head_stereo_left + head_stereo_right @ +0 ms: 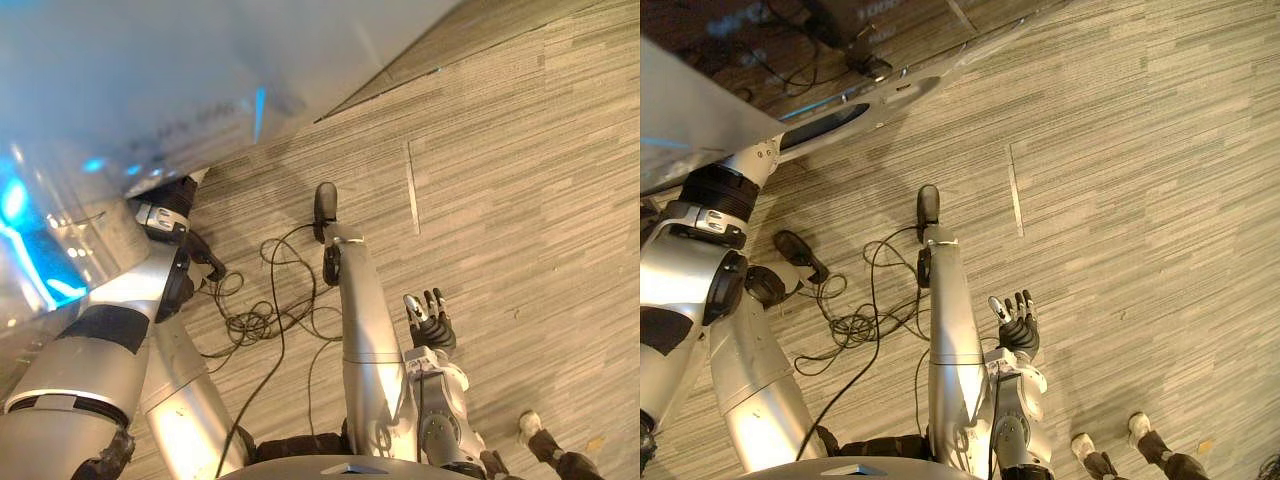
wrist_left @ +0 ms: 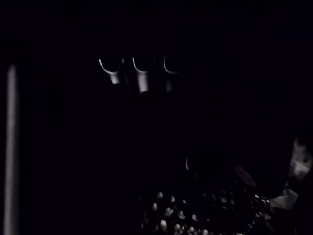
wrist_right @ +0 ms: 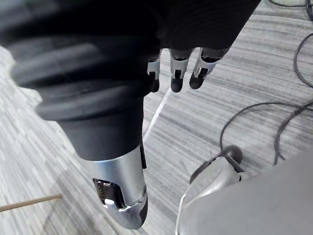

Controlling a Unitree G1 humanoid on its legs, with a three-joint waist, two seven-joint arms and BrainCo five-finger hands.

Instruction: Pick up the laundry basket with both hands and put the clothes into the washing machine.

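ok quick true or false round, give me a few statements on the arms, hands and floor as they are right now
1. The right hand grips a basket handle. False: its fingers are relaxed and it holds nothing, hanging over the carpet.
2. A person's shoes stand on the carpet near the right hand. True.
3. The left arm hangs straight down beside the right one. False: it reaches up under a pale grey panel.
4. The carpet is grey and striped. True.
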